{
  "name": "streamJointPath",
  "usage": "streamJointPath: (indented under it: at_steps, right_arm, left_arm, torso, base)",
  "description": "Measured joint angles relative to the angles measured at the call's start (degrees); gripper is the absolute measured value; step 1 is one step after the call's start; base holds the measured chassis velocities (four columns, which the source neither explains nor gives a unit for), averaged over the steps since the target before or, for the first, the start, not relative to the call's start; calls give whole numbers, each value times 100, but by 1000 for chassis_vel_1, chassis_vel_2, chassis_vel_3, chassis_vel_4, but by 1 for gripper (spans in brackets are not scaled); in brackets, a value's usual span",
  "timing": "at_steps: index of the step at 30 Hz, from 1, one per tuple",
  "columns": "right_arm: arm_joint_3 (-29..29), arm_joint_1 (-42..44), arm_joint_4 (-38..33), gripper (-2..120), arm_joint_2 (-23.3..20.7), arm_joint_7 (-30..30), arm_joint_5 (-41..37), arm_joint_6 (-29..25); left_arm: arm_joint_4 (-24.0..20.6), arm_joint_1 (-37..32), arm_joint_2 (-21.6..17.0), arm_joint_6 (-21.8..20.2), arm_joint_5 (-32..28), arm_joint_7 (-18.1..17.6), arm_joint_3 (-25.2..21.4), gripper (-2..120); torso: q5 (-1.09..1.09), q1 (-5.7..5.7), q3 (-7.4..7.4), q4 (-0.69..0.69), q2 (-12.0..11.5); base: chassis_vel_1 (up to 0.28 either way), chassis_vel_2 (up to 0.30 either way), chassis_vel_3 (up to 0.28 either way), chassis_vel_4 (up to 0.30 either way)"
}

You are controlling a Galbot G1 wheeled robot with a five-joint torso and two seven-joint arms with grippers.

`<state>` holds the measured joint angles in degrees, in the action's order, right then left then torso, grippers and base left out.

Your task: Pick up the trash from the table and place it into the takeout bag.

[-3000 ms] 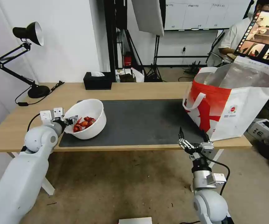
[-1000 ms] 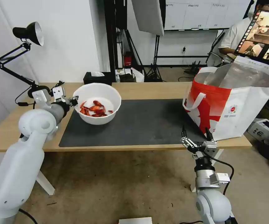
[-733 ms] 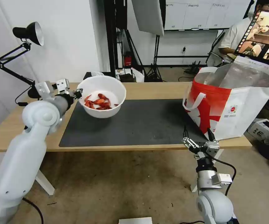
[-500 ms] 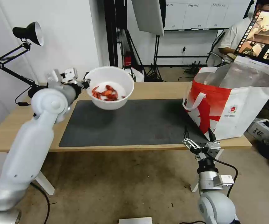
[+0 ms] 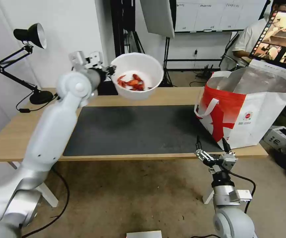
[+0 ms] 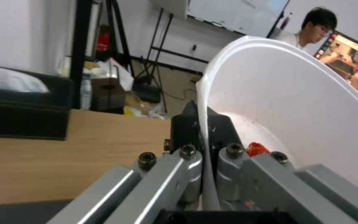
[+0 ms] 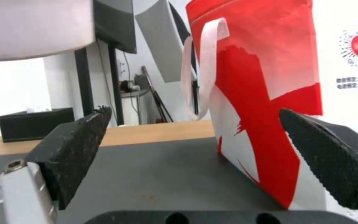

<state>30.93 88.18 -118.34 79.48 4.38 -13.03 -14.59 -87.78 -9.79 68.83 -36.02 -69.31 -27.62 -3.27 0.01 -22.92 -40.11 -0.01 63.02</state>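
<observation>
A white round bowl (image 5: 137, 79) of red crayfish shells (image 5: 132, 82) hangs high above the table (image 5: 169, 94), over the back edge of the dark grey mat (image 5: 139, 129). My left gripper (image 5: 111, 70) is shut on the bowl's rim (image 6: 204, 130); its fingers (image 6: 187, 124) pinch the thin white wall. The takeout bag (image 5: 248, 105), white with a red front panel (image 7: 266, 93), stands open at the table's right end. My right gripper (image 5: 212, 145) is open, low at the table's front edge beside the bag, its pads (image 7: 75, 149) wide apart.
A black tissue box (image 6: 17, 115) sits at the table's back, left of the lifted bowl. A black desk lamp (image 5: 27, 59) stands at the back left. Behind the bag a person sits at a monitor (image 5: 278, 36).
My left arm has lifted the bowl off the mat's left end and carried it up and rightward, toward the bag. The right gripper has barely moved and stayed open.
</observation>
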Motion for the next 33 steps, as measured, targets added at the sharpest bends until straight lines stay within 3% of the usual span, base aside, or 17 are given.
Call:
streamJointPath:
  at_steps: [7,14,33]
  right_arm:
    - [15,17,-34,100,6,-15,10,-3]
    - [17,22,-34,100,37,-23,16,-6]
    - [86,51,-89,100,40,-35,7,-23]
  left_arm:
    - [741,681,354,238,201,349,609,0]
    - [1200,1123,685,546,217,581,975,0]
    - [2203,1957,1918,773,325,626,1371,0]
  torso:
    - [0,0,0,2,0]
    - [0,0,0,1,0]
    - [0,0,0,0,0]
  base:
    - [0,0,0,0]
    - [0,0,0,0]
    - [0,0,0,0]
